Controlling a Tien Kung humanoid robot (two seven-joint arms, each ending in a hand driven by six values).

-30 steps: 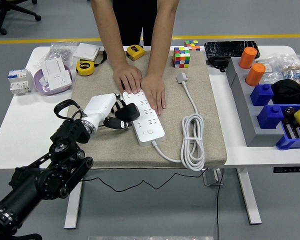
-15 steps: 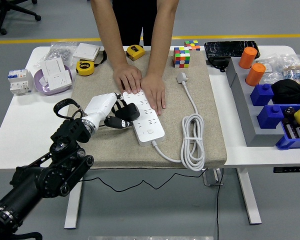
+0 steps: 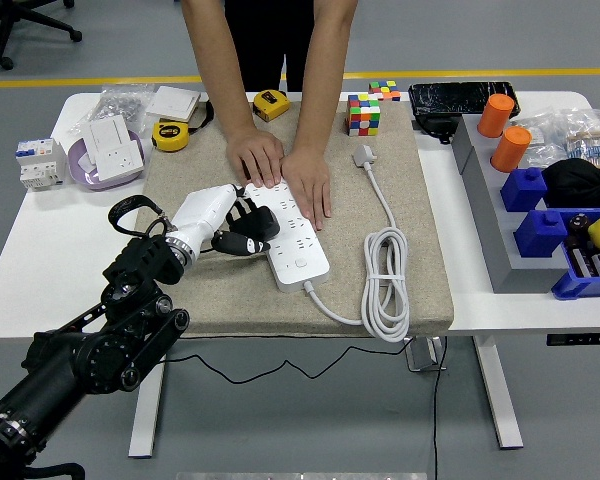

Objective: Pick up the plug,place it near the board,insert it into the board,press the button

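Head view: your left hand [image 3: 215, 222] grips the black plug [image 3: 252, 231] over the board's [image 3: 292, 236] left edge. Plug's long axis lies sideways, pointing right; the board runs diagonally; a person's hands [image 3: 280, 170] press its far end.

On the bench: one white power strip [image 3: 288, 235], one black plug [image 3: 252, 226], two yellow tape measures [image 3: 170, 135] [image 3: 271, 104], two colour cubes [image 3: 363, 114] [image 3: 384, 90], two orange cylinders [image 3: 497, 115] [image 3: 511, 148], one coiled white cable [image 3: 385, 280]. Two person's hands [image 3: 255, 157] [image 3: 308, 185], one robot hand [image 3: 205, 218].

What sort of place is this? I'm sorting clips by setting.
Probably a robotics lab or test workshop: a work table with a power strip, tape measures and parts bins, and an office chair behind.
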